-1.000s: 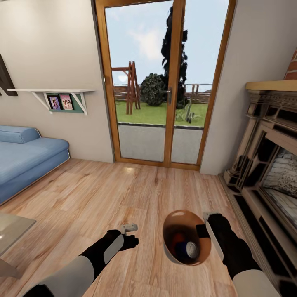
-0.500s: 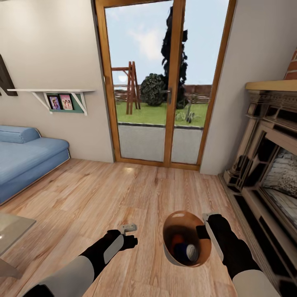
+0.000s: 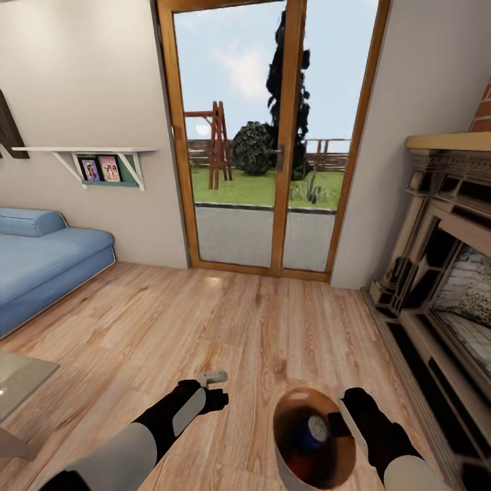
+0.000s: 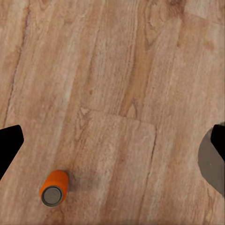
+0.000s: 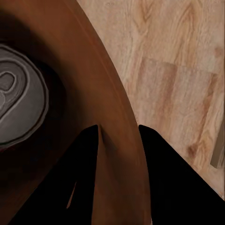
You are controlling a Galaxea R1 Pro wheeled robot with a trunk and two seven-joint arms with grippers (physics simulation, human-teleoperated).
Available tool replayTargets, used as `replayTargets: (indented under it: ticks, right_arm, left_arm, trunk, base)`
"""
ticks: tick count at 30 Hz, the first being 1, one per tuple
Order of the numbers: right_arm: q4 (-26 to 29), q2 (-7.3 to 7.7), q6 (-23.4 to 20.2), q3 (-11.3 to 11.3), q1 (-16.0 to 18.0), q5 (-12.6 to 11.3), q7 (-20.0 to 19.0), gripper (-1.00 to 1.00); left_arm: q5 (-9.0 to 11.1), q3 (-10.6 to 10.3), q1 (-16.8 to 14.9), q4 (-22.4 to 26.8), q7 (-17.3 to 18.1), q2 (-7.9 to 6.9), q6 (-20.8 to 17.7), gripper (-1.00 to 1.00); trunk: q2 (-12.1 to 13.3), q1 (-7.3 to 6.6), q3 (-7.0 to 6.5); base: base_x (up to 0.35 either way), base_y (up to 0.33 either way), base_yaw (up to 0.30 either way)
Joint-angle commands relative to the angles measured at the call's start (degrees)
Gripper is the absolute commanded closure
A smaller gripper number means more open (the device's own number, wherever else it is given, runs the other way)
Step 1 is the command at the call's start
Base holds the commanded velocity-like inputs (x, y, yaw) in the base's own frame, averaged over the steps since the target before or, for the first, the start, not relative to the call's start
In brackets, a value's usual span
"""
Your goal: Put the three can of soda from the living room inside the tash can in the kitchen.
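Note:
The tash can [image 3: 285, 467], grey outside and glossy brown inside, hangs low over the plank floor at the head view's bottom right. Inside it lies a blue can of soda [image 3: 315, 429] with a silvery top, and something reddish [image 3: 294, 458] shows dimly beneath. My right gripper [image 3: 339, 421] is shut on the bucket's rim; in the right wrist view its fingers [image 5: 159, 173] straddle the brown wall [image 5: 101, 93], beside a silvery can top [image 5: 14, 108]. My left gripper [image 3: 215, 377] is open over the floor. An orange can of soda [image 4: 54, 188] stands upright on the planks.
A blue sofa [image 3: 48, 259] stands at the left and a glass table corner [image 3: 20, 382] at the lower left. The fireplace [image 3: 443, 273] runs along the right. Wood-framed glass doors [image 3: 273, 136] are ahead, with open plank floor [image 3: 225, 320] between.
My right arm has drawn back and down with the bucket, which now sits lower and closer in the view. The cans have shifted inside it. The left arm has not moved.

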State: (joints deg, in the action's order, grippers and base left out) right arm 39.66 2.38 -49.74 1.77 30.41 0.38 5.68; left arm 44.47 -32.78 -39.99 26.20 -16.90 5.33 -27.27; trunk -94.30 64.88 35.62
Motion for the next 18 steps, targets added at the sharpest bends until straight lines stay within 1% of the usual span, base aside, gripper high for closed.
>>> replayTargets:
  ticks: [1,10,17,18]
  right_arm:
    - [3.39,-0.03,0.49,-0.02,0.05,-0.84,-0.25,1.0]
    - [1.91,-0.2,1.91,-0.01,0.16,-0.77,-0.16,1.0]
    - [2.05,-0.37,1.78,0.15,0.22,-0.28,0.03,1.0]
    - [2.18,-0.4,0.93,0.22,0.37,-0.2,0.06,1.0]
  left_arm:
    - [0.0,0.0,0.0,-0.01,0.01,0.01,0.01,-1.0]
    - [0.0,0.0,0.0,-0.01,0.02,0.03,-0.06,-1.0]
    - [0.0,0.0,0.0,-0.01,0.02,0.03,-0.06,-1.0]
    - [0.0,0.0,0.0,-0.01,0.02,0.03,-0.06,-1.0]
  trunk:
    - [-0.01,0.0,-0.01]
    - [-0.01,0.0,-0.01]
    - [-0.01,0.0,-0.01]
    - [-0.01,0.0,-0.01]
  base:
    - [0.0,0.0,0.0]
    - [0.0,0.0,0.0]
    - [0.0,0.0,0.0]
    - [0.0,0.0,0.0]
